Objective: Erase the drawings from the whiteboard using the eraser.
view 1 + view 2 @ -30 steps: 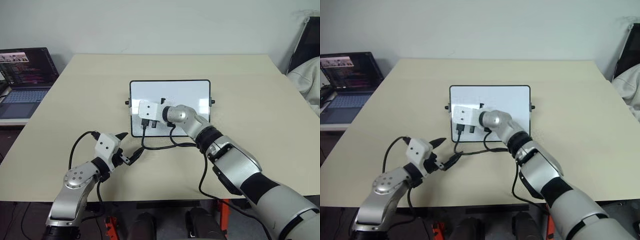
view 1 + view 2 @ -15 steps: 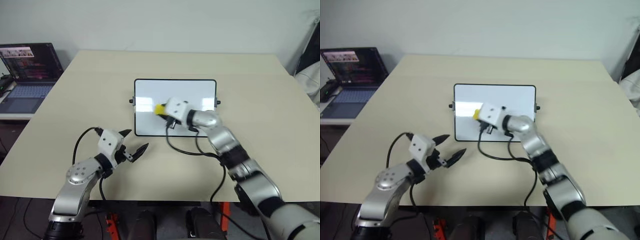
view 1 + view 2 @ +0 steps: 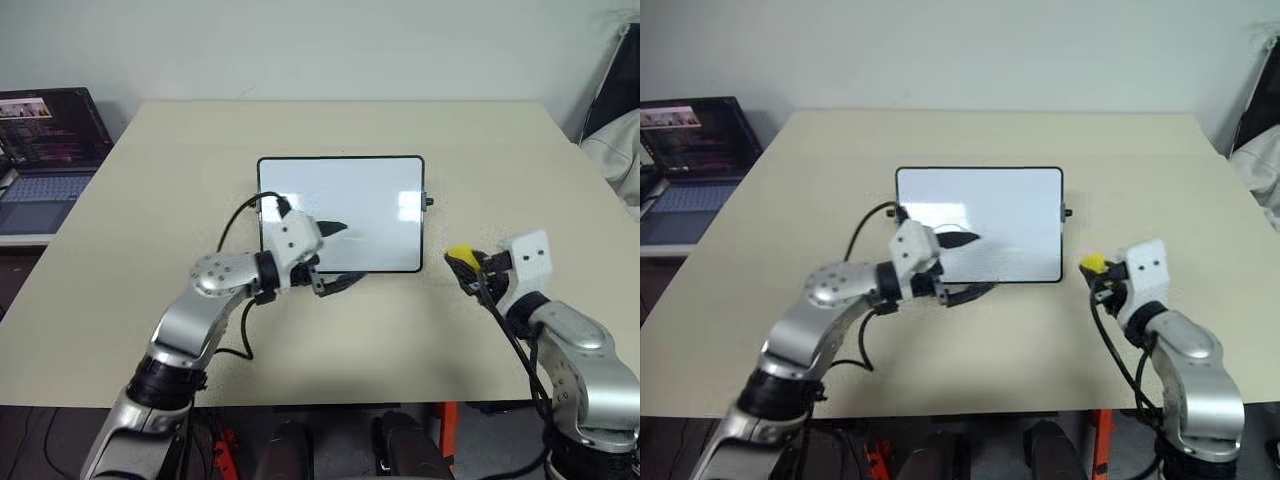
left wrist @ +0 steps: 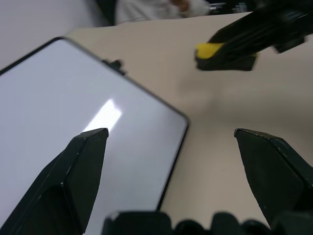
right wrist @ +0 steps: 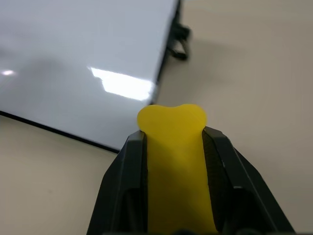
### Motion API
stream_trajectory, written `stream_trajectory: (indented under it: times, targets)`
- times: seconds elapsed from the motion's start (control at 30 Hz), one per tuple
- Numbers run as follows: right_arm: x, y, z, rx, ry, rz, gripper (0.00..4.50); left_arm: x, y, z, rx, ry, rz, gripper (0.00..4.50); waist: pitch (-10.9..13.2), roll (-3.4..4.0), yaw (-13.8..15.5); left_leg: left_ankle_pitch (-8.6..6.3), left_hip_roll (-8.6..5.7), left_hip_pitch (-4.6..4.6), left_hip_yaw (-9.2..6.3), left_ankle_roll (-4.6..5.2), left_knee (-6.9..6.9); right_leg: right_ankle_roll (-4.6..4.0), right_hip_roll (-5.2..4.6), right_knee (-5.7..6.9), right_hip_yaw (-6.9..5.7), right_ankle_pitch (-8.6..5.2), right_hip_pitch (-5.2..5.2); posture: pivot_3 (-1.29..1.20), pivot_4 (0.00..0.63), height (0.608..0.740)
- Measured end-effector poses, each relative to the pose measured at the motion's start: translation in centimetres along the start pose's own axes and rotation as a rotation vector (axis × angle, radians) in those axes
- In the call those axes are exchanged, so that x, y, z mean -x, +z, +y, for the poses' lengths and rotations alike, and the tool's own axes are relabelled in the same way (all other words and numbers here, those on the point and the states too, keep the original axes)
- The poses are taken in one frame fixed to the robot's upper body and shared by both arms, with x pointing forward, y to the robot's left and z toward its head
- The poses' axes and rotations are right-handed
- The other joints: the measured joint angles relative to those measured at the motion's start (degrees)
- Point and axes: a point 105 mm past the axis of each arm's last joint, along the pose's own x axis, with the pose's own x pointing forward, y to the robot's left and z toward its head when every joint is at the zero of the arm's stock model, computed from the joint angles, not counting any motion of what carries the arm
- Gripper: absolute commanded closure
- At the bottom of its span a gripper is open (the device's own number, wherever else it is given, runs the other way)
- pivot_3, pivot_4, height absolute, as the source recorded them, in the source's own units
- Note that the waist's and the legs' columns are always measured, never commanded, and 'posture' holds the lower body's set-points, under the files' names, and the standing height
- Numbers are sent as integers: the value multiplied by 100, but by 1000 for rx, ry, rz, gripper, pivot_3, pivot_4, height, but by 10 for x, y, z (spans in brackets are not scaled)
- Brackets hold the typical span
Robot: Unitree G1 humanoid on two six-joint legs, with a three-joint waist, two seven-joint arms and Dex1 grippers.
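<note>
Right hand (image 3: 1102,272): fingers pressed onto the yellow eraser (image 5: 175,161), one finger on each long side. The eraser's rounded end sticks out past the fingertips (image 5: 215,138). Hand and eraser sit above the table (image 3: 500,150), just off the whiteboard's (image 3: 370,195) right short edge and near its front corner, apart from the frame. Whether the eraser touches the table cannot be told.

Left hand (image 3: 338,255): fingers spread wide, nothing between them. The far finger (image 3: 333,229) lies over the white surface of the whiteboard near its front left part; the near finger (image 3: 345,283) lies over the table just in front of the board's front edge. The frame's front edge runs between the two fingers. Contact with the board cannot be told.

From the left wrist, the right hand with the eraser (image 4: 209,50) is ahead, beyond the board's corner.

Board surface beside both hands reads plain white, with glare patches.
</note>
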Motion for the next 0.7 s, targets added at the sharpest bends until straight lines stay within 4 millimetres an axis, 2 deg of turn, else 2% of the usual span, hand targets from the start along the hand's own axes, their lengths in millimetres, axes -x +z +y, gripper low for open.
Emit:
stream_trajectory:
  times: [0.1,0.2,0.5,0.7]
  targets:
    - [-10,-16,-4,-60,-61,54,3337,-14,3,-9,-20,-129,-12,0,0,0,-15,1,1,5,10,1,1,6,8,2,6,-3,2,0,150,740]
    - [-28,-22,-7,-112,-100,79,3337,-22,3,-10,-49,-202,-16,0,0,0,-29,1,1,5,16,1,3,-2,10,3,11,1,2,0,150,740]
    - [-64,-29,-39,-141,-198,93,3337,-38,-10,-19,-65,-238,-20,0,0,0,-14,-1,5,-3,15,4,-2,-9,-8,0,10,6,0,0,150,740]
    - [-72,-33,-48,-179,-213,90,1327,-38,-17,-25,-43,-233,-13,0,0,0,2,-1,6,-4,12,5,1,-8,-11,4,9,6,0,0,150,740]
